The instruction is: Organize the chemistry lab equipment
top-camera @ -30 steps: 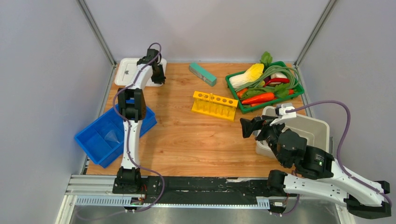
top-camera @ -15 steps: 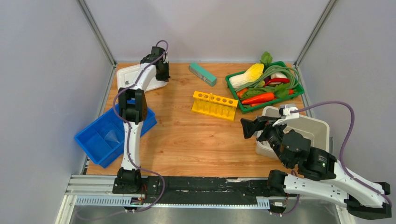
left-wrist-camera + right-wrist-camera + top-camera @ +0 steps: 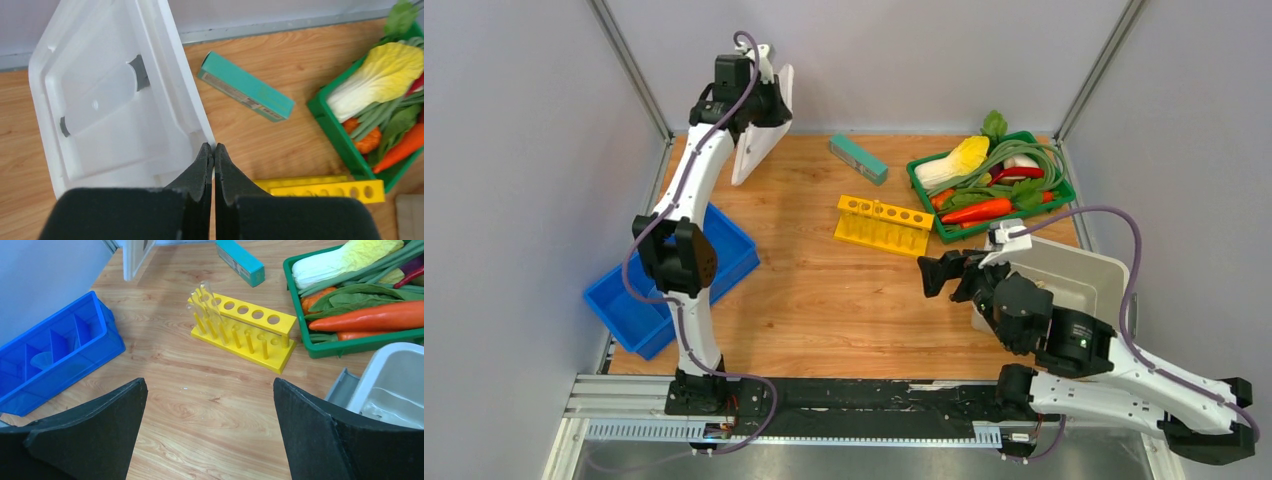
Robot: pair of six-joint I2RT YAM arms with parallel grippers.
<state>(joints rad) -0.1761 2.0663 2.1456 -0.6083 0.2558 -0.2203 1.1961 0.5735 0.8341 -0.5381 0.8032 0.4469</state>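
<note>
My left gripper [image 3: 771, 98] is raised over the back left corner, shut on the rim of a white plastic lid [image 3: 757, 142]. The lid hangs tilted, almost on edge. In the left wrist view the jaws [image 3: 213, 148] pinch the lid [image 3: 110, 100] at its right edge. The yellow holed rack [image 3: 882, 226] stands mid-table with clear glass tubes [image 3: 206, 302] at its left end. My right gripper [image 3: 938, 272] hovers open right of centre above bare wood [image 3: 209, 382], holding nothing. A faint clear funnel [image 3: 41, 360] lies in the blue bin.
A blue divided bin [image 3: 629, 300] sits at the left edge. A teal block [image 3: 858, 158] lies at the back. The green basket [image 3: 916, 172] of toy vegetables is back right. A grey-white tub [image 3: 1096, 268] stands near the right arm.
The left gripper closed on the white lid's edge and lifted it off the back left corner, tipping it up. The right arm shifted slightly left, still open.
</note>
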